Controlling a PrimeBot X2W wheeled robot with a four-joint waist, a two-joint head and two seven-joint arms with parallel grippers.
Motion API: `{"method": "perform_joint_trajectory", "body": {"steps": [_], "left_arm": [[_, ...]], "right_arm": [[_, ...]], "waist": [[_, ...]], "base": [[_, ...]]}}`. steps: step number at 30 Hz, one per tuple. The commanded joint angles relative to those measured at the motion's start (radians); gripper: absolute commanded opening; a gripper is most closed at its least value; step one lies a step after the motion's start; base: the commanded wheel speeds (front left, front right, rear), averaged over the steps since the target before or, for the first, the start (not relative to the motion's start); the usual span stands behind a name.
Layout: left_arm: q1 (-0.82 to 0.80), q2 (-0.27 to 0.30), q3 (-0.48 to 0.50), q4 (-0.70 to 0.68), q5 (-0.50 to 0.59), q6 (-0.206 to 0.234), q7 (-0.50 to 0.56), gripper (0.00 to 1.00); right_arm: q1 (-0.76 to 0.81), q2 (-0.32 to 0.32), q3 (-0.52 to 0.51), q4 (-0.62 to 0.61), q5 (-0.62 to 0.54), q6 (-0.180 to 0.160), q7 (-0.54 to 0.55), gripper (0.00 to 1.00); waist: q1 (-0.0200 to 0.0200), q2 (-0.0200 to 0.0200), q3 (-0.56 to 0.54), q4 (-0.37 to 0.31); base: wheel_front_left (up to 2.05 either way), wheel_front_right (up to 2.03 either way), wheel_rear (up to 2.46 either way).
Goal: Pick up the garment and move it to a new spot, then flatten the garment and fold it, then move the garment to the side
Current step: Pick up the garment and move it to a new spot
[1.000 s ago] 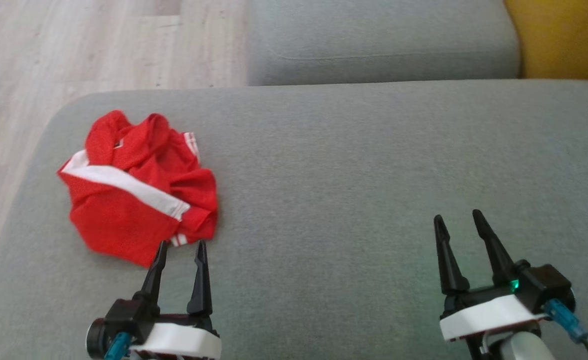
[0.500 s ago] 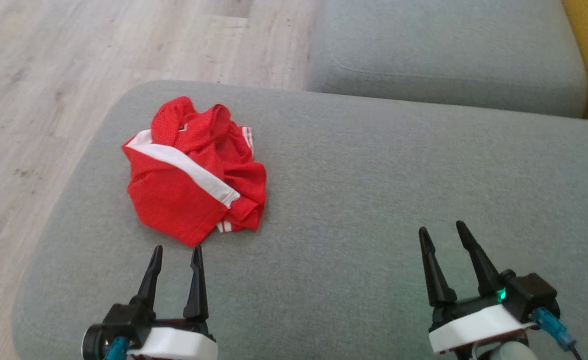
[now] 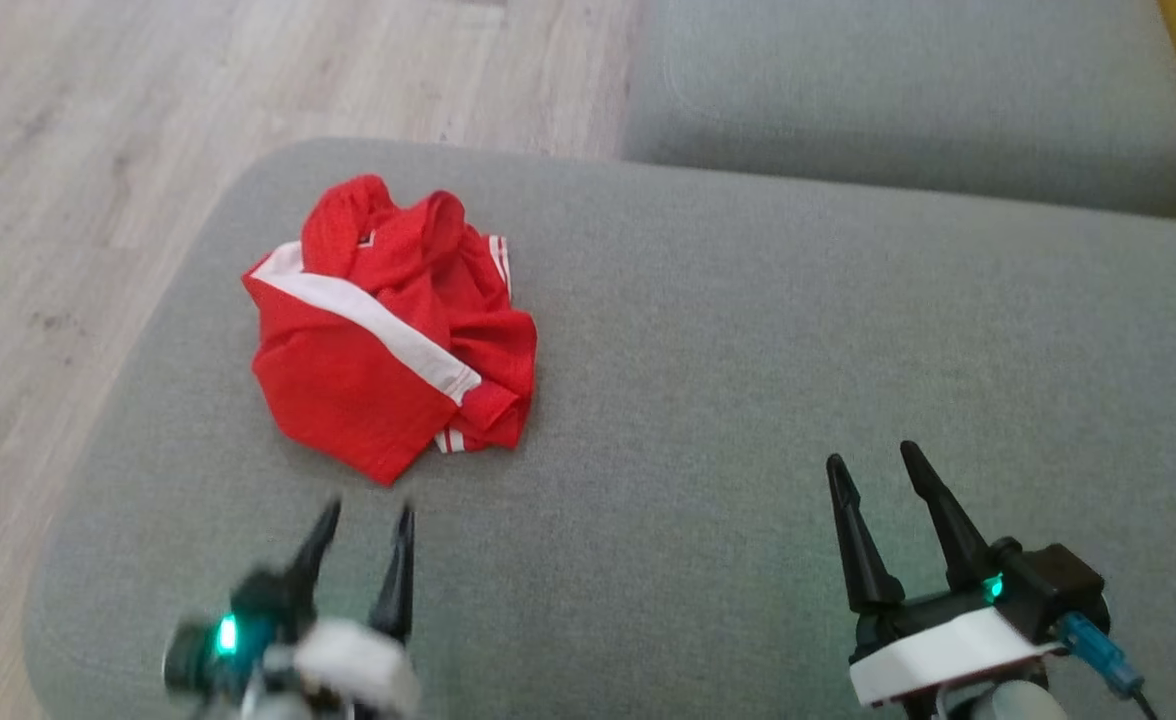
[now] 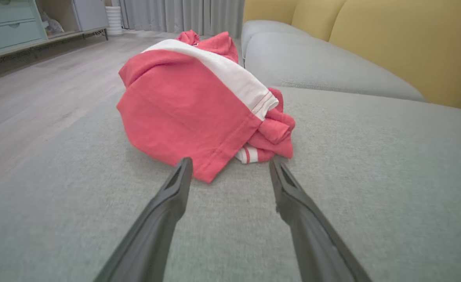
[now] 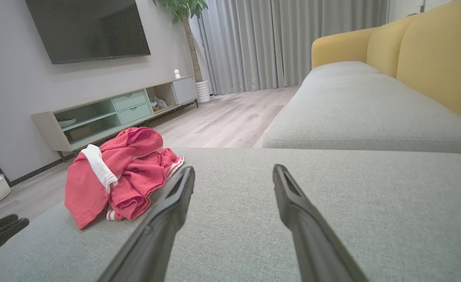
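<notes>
One crumpled red jersey (image 3: 388, 330) with a white band lies on the nearer of two grey sofa cushions (image 3: 748, 350), towards its left end by the wooden floor (image 3: 98, 150). There are two claws, each with two dark fingers. The left gripper (image 3: 368, 510), blurred in the head view, hovers just short of the jersey's near corner, fingers spread wide and empty. The right gripper (image 3: 871, 455) sits well apart over bare cushion, also wide open and holding nothing. The second cushion (image 3: 898, 90) lies beyond.
</notes>
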Motion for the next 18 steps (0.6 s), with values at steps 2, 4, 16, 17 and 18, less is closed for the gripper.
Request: {"method": "perform_joint_trajectory", "body": {"steps": [2, 4, 16, 17, 18], "left_arm": [[-0.151, 0.019, 0.017, 0.005, 0.010, -0.016, 0.022, 1.00], [-0.215, 0.028, 0.007, 0.045, 0.017, -0.026, 0.045, 1.00], [-0.485, 0.042, 0.013, 0.295, -0.024, -0.052, 0.153, 1.00], [-0.495, 0.042, 0.016, 0.310, -0.028, -0.052, 0.149, 1.00], [-0.504, 0.042, 0.019, 0.323, -0.033, -0.053, 0.143, 1.00]], "right_arm": [[-0.051, -0.007, 0.024, -0.033, 0.001, -0.001, -0.011, 1.00], [-0.058, -0.007, 0.026, -0.032, -0.004, -0.001, -0.011, 1.00], [-0.117, -0.007, 0.039, -0.039, -0.018, -0.001, -0.011, 1.00], [-0.120, -0.007, 0.041, -0.039, -0.018, -0.001, -0.011, 1.00], [-0.123, -0.007, 0.042, -0.039, -0.018, -0.001, -0.011, 1.00]], "waist": [[0.0000, 0.0000, 0.038, -0.018], [0.0000, 0.0000, 0.056, -0.028], [0.0000, 0.0000, 0.161, -0.086], [0.0000, 0.0000, 0.167, -0.089], [0.0000, 0.0000, 0.172, -0.092]], "base": [[0.00, 0.00, 0.00], [0.00, 0.00, 0.00], [0.00, 0.00, 0.00], [0.00, 0.00, 0.00], [0.00, 0.00, 0.00]]}}
